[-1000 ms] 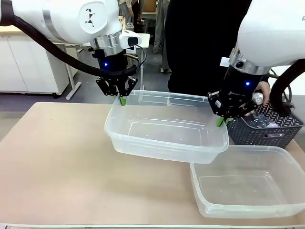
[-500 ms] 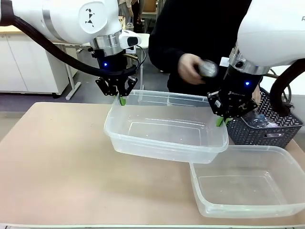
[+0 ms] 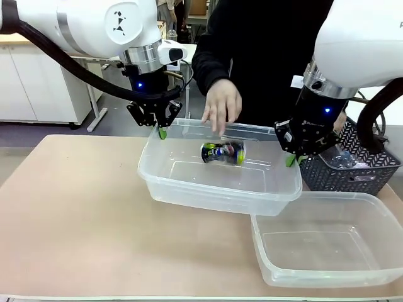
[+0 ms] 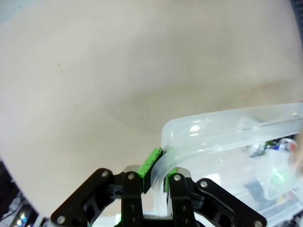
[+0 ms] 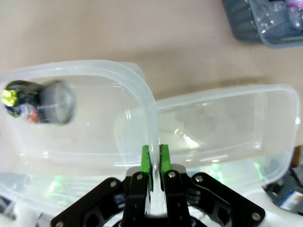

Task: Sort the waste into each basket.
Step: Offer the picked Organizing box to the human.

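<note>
I have the left gripper (image 3: 162, 131) pinched shut on the far-left rim of the raised tub (image 3: 217, 196), and the right gripper (image 3: 291, 160) clamped on its right rim. A blurred can (image 3: 223, 152) is inside that tub, just below the person's hand (image 3: 221, 104). A second tub (image 3: 327, 277) lies partly under its right end.

place: lab | cues: left arm (image 3: 88, 25), right arm (image 3: 359, 38), white cabinets (image 3: 31, 88)
</note>
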`<state>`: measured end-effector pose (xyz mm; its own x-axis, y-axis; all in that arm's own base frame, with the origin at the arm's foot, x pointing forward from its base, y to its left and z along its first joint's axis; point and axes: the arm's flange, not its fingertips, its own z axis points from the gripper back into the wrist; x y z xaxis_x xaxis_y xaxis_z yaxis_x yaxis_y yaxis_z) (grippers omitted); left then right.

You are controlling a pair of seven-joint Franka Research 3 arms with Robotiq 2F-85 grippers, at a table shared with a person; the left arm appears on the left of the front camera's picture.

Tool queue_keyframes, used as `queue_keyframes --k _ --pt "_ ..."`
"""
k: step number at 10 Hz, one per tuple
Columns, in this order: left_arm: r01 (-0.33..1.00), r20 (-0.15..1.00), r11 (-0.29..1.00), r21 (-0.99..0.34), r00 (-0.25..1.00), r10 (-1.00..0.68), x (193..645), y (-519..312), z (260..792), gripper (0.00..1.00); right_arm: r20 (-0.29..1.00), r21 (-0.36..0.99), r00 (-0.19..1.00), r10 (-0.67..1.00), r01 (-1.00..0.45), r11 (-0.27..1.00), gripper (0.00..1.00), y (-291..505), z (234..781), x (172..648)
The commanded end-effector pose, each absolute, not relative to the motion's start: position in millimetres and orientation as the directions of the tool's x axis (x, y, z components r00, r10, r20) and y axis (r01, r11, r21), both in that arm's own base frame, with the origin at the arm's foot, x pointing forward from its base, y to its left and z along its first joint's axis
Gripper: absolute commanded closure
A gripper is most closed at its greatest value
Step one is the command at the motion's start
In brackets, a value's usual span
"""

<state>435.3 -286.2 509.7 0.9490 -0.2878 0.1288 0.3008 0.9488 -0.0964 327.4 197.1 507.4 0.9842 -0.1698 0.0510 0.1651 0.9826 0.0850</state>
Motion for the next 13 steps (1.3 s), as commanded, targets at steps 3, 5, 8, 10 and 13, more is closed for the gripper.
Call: queue_keyframes --k 3,5,8,10,13 --pt "0.297 0.143 0.950 -0.098 0.949 -0.282 433.6 -284.5 512.8 0.92 0.050 0.085 0.985 -0.167 0.162 0.983 0.91 196.2 506.8 326.6" --pt "0.297 0.143 0.950 -0.098 0.949 -0.282 433.6 -284.5 512.8 0.92 0.050 0.085 0.985 -0.167 0.162 0.983 0.91 196.2 506.8 326.6" --pt "0.297 0.143 0.950 -0.098 0.949 -0.282 433.6 -284.5 512.8 0.92 0.050 0.085 0.985 -0.167 0.162 0.983 0.91 196.2 506.8 326.6" --pt "0.297 0.143 0.950 -0.098 0.949 -0.282 433.6 -284.5 512.8 0.92 0.050 0.085 0.985 -0.167 0.162 0.983 0.91 196.2 506.8 326.6" --pt "0.297 0.143 0.950 -0.098 0.949 -0.282 433.6 -284.5 512.8 0.92 0.050 0.085 0.985 -0.167 0.162 0.983 0.91 196.2 506.8 326.6"
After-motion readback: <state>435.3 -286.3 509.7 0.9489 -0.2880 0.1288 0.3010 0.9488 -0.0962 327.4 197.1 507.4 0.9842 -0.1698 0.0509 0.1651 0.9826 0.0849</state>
